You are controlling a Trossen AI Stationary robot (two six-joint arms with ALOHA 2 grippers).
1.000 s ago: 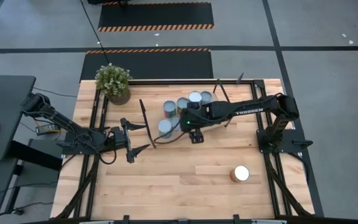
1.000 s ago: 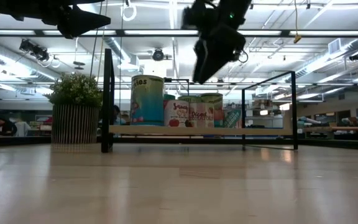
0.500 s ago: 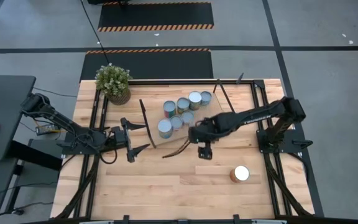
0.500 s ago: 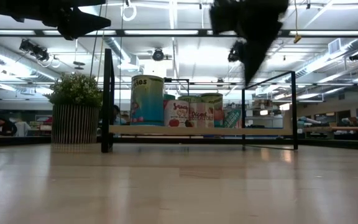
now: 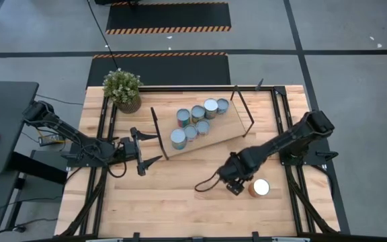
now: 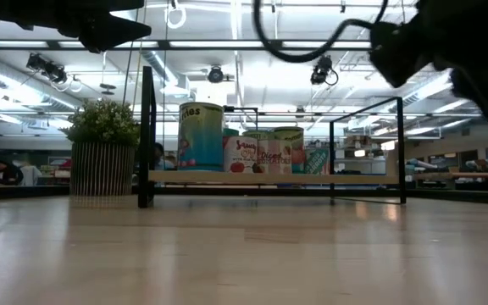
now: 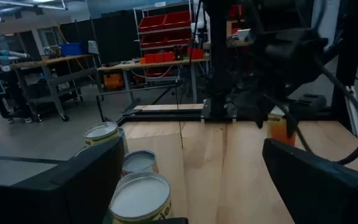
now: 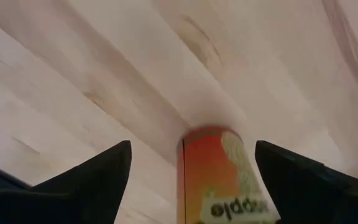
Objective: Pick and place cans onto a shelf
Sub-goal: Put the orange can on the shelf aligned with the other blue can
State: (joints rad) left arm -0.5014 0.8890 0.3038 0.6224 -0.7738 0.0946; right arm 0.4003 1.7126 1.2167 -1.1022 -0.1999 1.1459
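Orange can [image 8: 217,174] upright, seemingly between spread fingers of right pincer [image 5: 237,186], untouched.

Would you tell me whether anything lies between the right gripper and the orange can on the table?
Nothing visible does. The right gripper hangs open just beside the orange can, and its wrist view shows the can between the fingers with only bare table around it.

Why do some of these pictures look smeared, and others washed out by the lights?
Low view: ceiling lights glare behind the shelf, and the right claw is a dark smear. Right wrist view: the orange can is blurred. High view: evenly lit and sharp.
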